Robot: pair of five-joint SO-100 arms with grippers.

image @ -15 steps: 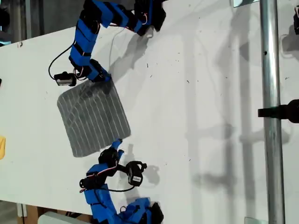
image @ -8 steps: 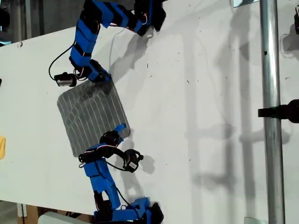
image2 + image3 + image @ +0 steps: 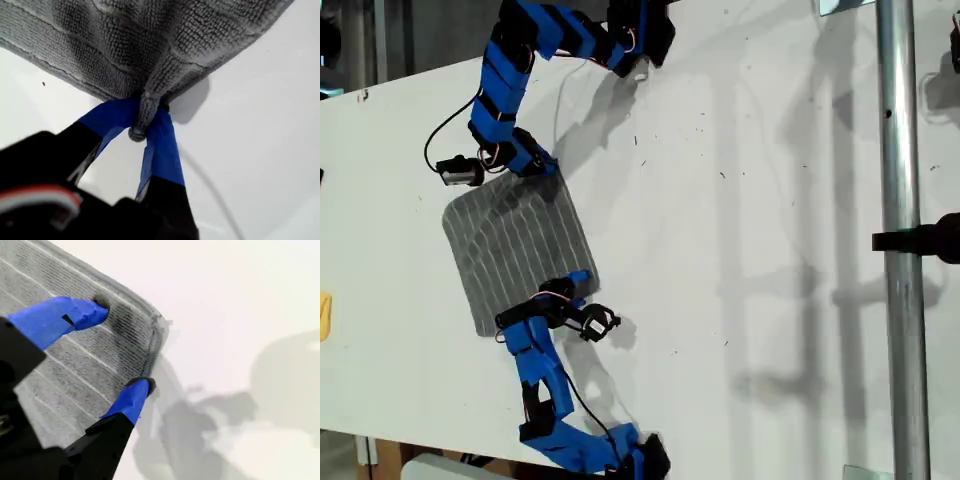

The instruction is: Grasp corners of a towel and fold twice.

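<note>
At the exterior view's left, the towel point(image 3: 518, 252) lies flat on the white table point(image 3: 740, 250), unfolded; the corner-grasping step is in hand. My first gripper point(image 3: 145, 125) is clenched on one corner point(image 3: 150, 102), its arm reaching down from the upper left of the exterior view. My second gripper point(image 3: 125, 347) hovers spread over the second corner point(image 3: 152, 335), its arm stretched up from the lower edge; closing should come next.

My first gripper point(image 3: 145, 117) has its blue jaws pinched tight on a corner of the dark-grey striped towel point(image 3: 150, 45) — my second gripper point(image 3: 122, 347) hovers with jaws spread wide.
</note>
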